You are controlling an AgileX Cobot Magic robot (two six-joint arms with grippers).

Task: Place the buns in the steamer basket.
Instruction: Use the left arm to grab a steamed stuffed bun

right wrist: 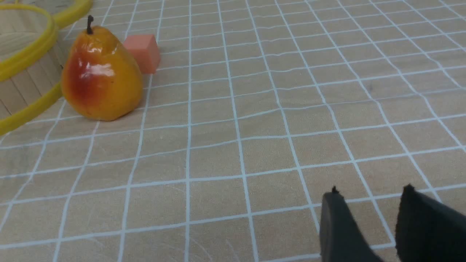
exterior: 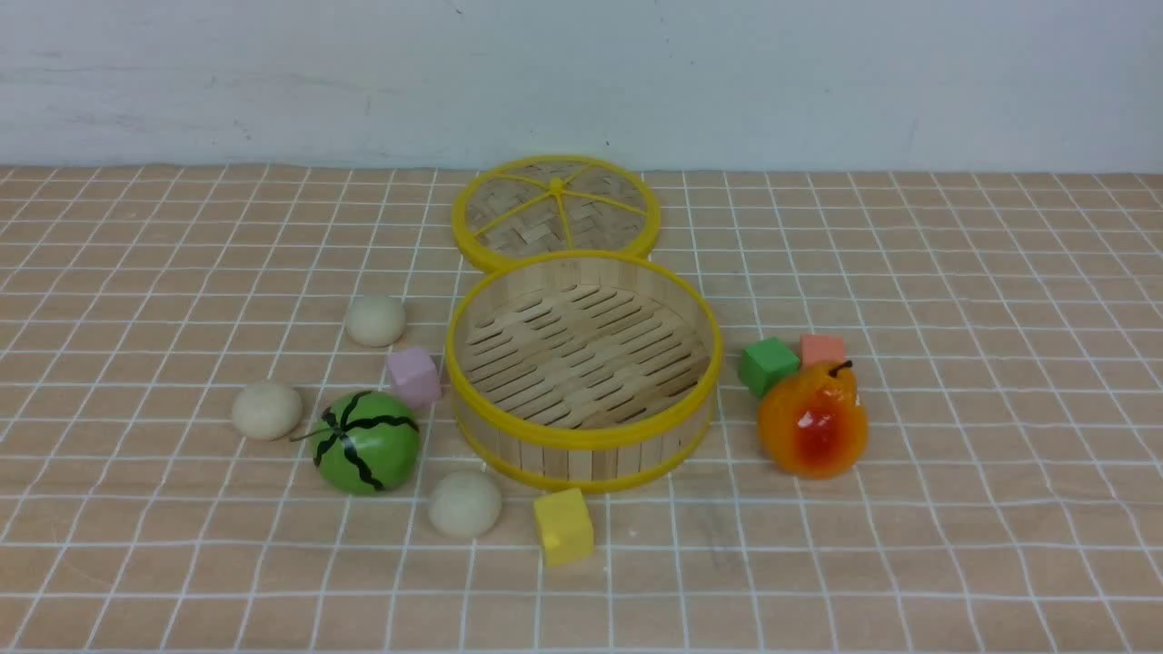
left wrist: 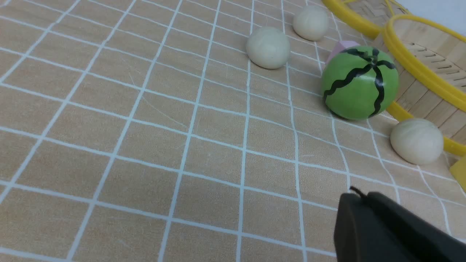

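Finding: none of the three buns is in the steamer basket (exterior: 581,442); all lie on the cloth to its left.
- The far bun (exterior: 375,320) sits just beyond the pink cube (exterior: 413,376).
- The left bun (exterior: 266,410) is just left of the watermelon toy (exterior: 366,442).
- The near bun (exterior: 464,503) lies close to the basket's near wall, between the watermelon toy and the yellow cube (exterior: 563,525).

Handling, as judged: the buns look smooth, round and light, so they will roll if nudged. Whether they are soft cannot be told. Take each from above, across its widest part, and squeeze gently.

Left gripper (left wrist: 362,199): its fingers appear pressed together, hold nothing and are well short of the near bun.

Right gripper (right wrist: 370,196): you have a moderate gap between its fingers, nothing in it, over bare cloth
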